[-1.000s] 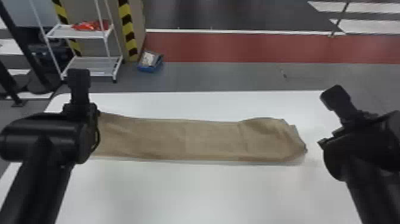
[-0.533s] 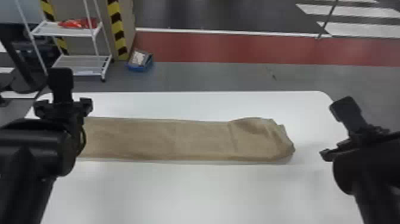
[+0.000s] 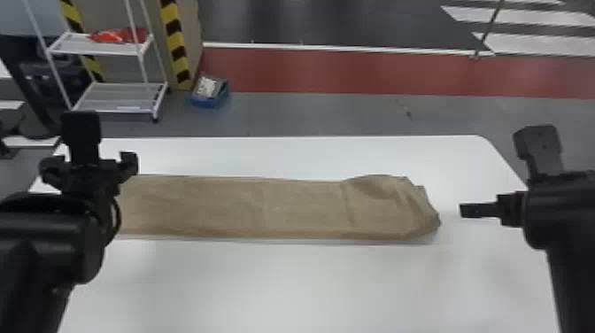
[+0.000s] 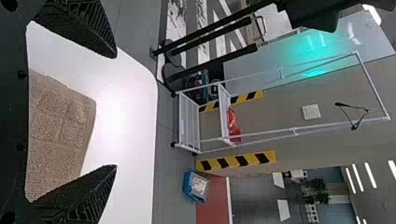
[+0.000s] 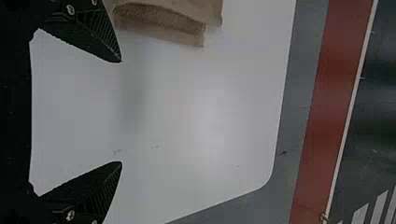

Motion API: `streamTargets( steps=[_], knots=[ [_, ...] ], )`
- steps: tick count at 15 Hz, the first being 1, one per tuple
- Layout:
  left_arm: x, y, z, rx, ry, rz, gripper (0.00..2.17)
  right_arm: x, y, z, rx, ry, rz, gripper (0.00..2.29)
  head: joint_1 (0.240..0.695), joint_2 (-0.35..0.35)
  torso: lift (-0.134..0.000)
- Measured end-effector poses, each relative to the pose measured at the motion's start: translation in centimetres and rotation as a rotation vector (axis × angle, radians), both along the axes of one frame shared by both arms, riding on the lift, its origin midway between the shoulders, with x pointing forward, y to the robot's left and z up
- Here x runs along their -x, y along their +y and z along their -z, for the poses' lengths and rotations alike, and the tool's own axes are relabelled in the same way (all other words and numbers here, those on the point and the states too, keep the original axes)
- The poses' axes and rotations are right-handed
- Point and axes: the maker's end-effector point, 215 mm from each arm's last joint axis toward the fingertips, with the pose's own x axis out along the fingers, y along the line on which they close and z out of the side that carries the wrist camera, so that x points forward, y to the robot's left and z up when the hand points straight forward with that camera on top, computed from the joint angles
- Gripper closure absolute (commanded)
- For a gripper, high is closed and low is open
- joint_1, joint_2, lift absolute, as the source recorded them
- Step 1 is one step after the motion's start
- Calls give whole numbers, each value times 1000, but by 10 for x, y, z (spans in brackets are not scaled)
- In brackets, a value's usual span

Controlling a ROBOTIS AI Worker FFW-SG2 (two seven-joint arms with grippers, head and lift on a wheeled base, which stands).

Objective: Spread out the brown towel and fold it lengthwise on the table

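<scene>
Right black two-finger gripper (image 5: 121, 112) is about as open as in the earlier frames; left black two-finger gripper (image 4: 116, 111) has edged outward. Towel hasn't moved against the table.

Near side first: both claws are wide and empty. I have the left by the towel's left end, the right just off its right end.

Brown cloth towel (image 3: 265, 208) lies flat across the white table (image 3: 287, 283) as a long narrow strip. Reads to me as already folded lengthwise, so what's left is probably tidying. Right end is rumpled, with a bulge and uneven layers.

Risks: if I pinch that end, I may catch only the top layer and peel the fold open. Pulling from one side would skew the strip. Coming in too low, a fingertip could plough the edge and bunch it.

Past the far edge: blue bin (image 3: 210, 92) on the floor, white metal rack (image 3: 119, 97) at left.
</scene>
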Motion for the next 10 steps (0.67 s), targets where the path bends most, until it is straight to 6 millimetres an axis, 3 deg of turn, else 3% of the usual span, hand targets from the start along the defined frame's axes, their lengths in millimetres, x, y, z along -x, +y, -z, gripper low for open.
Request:
streamTargets(
  steps=[2,4,7,10],
  knots=[
    [6,-1,4,-1,4,4,39,-17,50,-7,-194,-29,-11,127,695,4,-125],
    [11,-2,9,-3,10,6,39,-27,82,-7,-273,-32,-23,147,695,47,-125],
    [17,4,13,-9,17,-1,39,-20,99,10,-322,40,-4,151,695,69,-125],
    [18,10,12,-10,11,-9,39,-15,95,18,-329,59,10,174,695,75,-125]
  ],
)
